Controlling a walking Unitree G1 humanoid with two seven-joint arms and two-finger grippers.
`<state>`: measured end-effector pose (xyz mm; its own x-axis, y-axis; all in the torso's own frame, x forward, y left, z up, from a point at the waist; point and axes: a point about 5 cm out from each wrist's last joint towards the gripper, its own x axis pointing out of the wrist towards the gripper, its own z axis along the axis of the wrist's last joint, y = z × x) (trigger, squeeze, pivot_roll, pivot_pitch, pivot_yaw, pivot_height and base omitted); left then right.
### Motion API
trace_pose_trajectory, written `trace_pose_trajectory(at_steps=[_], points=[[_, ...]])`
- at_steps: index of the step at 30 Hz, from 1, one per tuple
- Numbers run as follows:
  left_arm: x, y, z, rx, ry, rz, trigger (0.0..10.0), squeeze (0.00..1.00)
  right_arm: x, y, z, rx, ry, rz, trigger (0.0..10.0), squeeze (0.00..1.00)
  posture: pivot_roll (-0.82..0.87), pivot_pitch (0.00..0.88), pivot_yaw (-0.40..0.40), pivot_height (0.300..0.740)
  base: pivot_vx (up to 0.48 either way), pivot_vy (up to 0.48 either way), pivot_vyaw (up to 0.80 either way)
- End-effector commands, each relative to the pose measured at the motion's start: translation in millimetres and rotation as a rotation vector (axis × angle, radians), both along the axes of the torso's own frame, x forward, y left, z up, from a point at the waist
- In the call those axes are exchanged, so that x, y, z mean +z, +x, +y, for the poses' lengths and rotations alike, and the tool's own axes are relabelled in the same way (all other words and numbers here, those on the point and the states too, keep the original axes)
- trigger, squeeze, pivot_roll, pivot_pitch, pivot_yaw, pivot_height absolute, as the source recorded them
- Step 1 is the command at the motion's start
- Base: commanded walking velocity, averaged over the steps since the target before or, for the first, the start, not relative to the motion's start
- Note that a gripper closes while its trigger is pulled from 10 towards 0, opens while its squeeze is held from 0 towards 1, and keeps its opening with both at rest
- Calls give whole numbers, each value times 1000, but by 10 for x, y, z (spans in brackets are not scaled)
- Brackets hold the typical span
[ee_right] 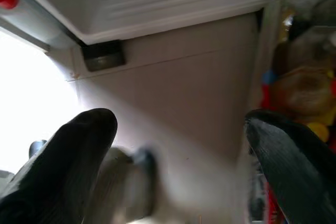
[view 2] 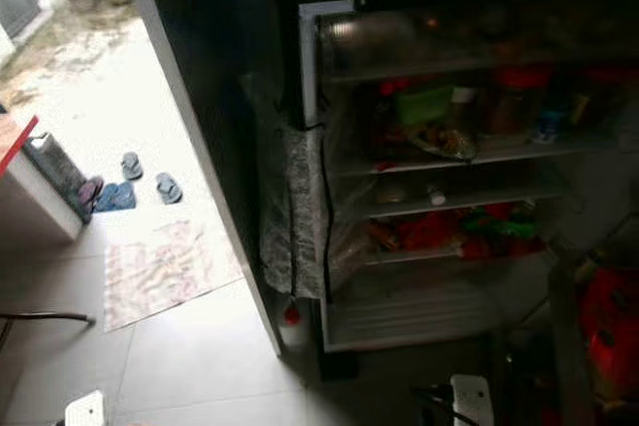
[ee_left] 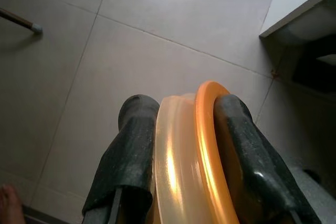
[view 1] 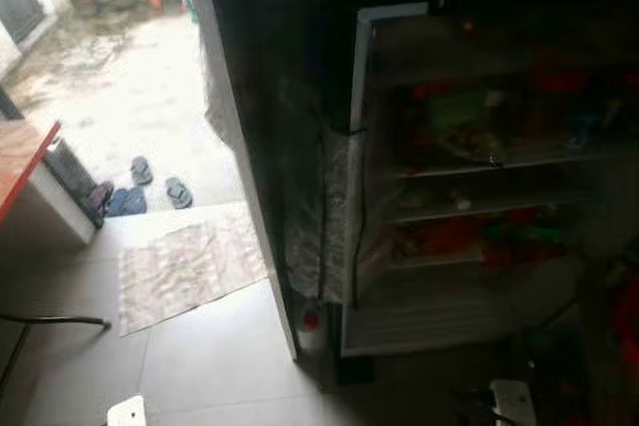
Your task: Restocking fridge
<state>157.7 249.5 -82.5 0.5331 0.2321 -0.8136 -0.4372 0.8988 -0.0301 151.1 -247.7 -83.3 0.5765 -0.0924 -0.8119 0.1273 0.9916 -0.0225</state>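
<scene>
The fridge (view 1: 359, 97) stands open ahead on the right, its shelves dim. On them I make out a green tub (view 2: 424, 102), a plate of food (view 2: 444, 142) and red packets (view 2: 429, 231) lower down. My left gripper (ee_left: 184, 114) hangs low over the tiled floor, shut on a translucent yellowish round container with an orange rim (ee_left: 178, 166). My right gripper (ee_right: 184, 140) is open with nothing between its fingers, low in front of the fridge's base (ee_right: 157, 3). Colourful items in the fridge door (ee_right: 304, 87) lie to one side of it.
A small red-capped bottle (view 1: 310, 326) stands on the floor beside the fridge's left corner. A patterned mat (view 1: 185, 266) lies at the bright doorway, with sandals (view 1: 150, 187) outside. A red-topped table (view 1: 20, 157) and a thin chair leg (view 1: 60, 321) are at the left.
</scene>
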Motion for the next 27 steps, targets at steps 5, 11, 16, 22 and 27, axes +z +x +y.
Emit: trace_pose_trajectory(at_steps=[5, 11, 16, 22, 27], points=[[-42, -48, -70, -14, -21, 27, 10000, 0, -17, -58, -22, -8, -2, 15, 10000, 0, -96, 23, 48, 740, 0, -290, 0], [-48, -63, -71, -8, -30, 27, 10000, 0, -19, -63, -22, -11, -5, 15, 10000, 0, -94, 21, 47, 740, 0, -193, 0], [-50, -67, -74, -8, -32, 27, 10000, 0, -20, -65, -17, -9, -4, 15, 10000, 0, -95, 20, 47, 740, 0, 0, 0], [-49, -62, -78, -12, -34, 25, 10000, 0, -21, -64, -12, -5, -2, 14, 10000, 0, -95, 20, 47, 740, 0, 0, 0], [-51, -63, -87, -18, -36, 24, 10000, 0, -23, -68, -10, -2, -1, 16, 10000, 0, -91, 25, 45, 740, 0, 0, 0]])
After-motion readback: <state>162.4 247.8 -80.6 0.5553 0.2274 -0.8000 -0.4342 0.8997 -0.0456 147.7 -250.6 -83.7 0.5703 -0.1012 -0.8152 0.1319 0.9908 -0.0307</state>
